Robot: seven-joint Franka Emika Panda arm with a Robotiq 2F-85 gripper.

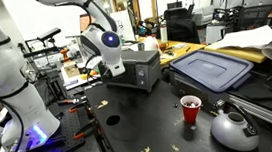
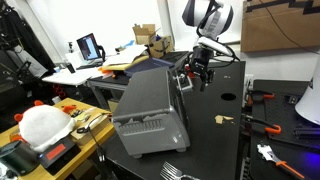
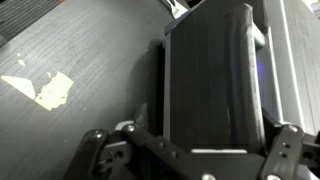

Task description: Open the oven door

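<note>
Treat this as the reach-and-hook step, with the pull not yet begun. Read the gripper [image 3: 192,142] in the wrist view as spread wide, fingers [image 3: 98,150] far apart and clamped on nothing. Find the oven door [image 3: 208,80] directly ahead of the gripper, with the dark panel filling the gap between the two fingers. Find the oven [image 2: 148,100] body beyond the door, on the far side from the wrist. Cannot tell from any view whether the door sits fully shut or tipped out a little.

Take the pale bar [image 3: 252,45] along the door edge, off toward one finger, as the likely handle, though too blurred to be sure. Shift sideways until that bar lies midway between the fingers, then close lightly on it or hook behind it. Pull back toward the wrist and downward in an arc, to suit a hinge along the bottom edge. Avoid a straight tug, likely to drag the light oven across the table [image 1: 131,132]. Keep the pull slow and watch for sliding. Leave alone the red cup [image 1: 190,109], well off to the side of the gripper.
</note>
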